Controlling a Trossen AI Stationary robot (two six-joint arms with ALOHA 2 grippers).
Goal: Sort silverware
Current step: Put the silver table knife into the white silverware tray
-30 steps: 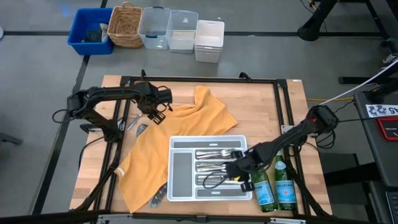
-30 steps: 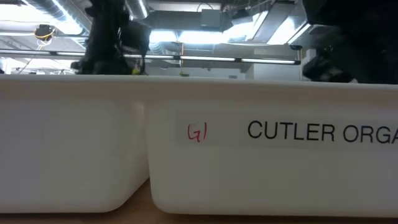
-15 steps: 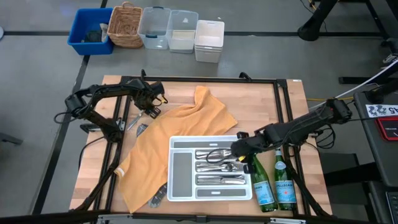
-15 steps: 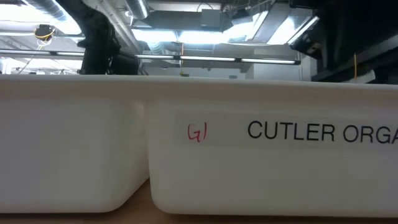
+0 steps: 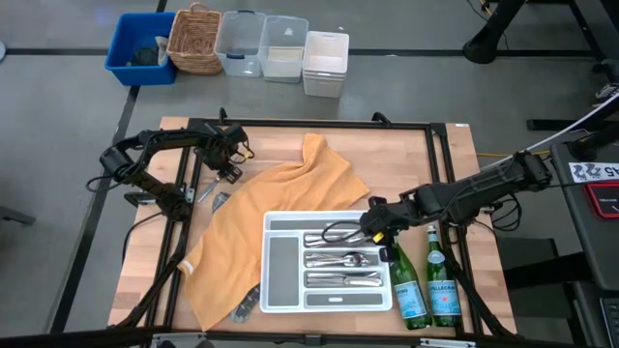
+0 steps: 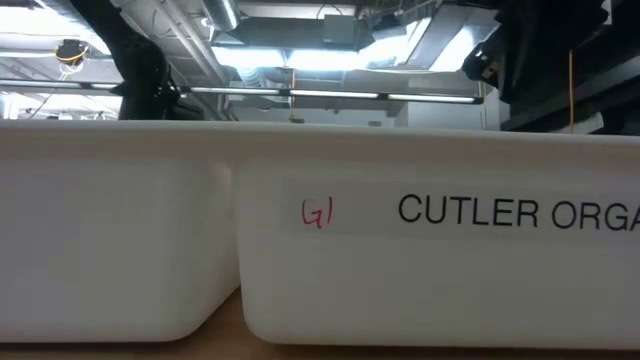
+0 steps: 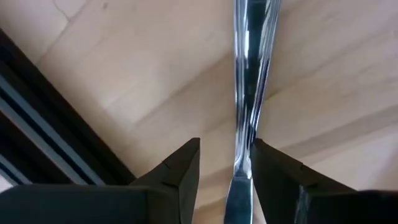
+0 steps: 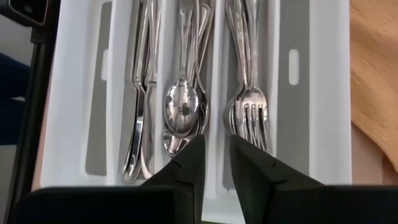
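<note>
A white divided tray [image 5: 265,290] sits on an orange cloth [image 5: 242,232] and holds silverware [image 5: 338,259]: knives [image 8: 140,124], spoons [image 8: 180,109] and forks [image 8: 249,106], each kind in its own slot. My right gripper [image 5: 369,237] hangs above the tray's right end, narrowly open, with nothing between its fingers [image 8: 249,168]. My left gripper [image 5: 232,170] points down at the table's far left, open. A silver utensil's slim handle [image 7: 247,93] lies on the wood between its fingertips [image 7: 186,162]. More silverware [image 5: 215,198] lies on the wood nearby, and more [image 5: 245,307] at the cloth's near edge. My left gripper comes from above with one finger on each side of the utensil's handle [image 7: 244,149], which runs lengthwise through the gap. The utensil lies flat on the wood. Whether either finger touches it, I cannot tell.
Two green glass bottles [image 5: 406,285] [image 5: 440,280] stand right of the tray, under my right arm. A black frame rail [image 7: 50,124] runs close beside my left gripper. Bins and a wicker basket [image 5: 193,41] sit beyond the far edge. The low view shows the tray's wall [image 6: 400,250], with ceiling lights and parts of my arms above it.
My left gripper has moved toward the table's left edge and sunk down over the utensil on the wood. My right gripper has risen from the tray's near slots and gone toward the far edge, over the tray's far right end.
</note>
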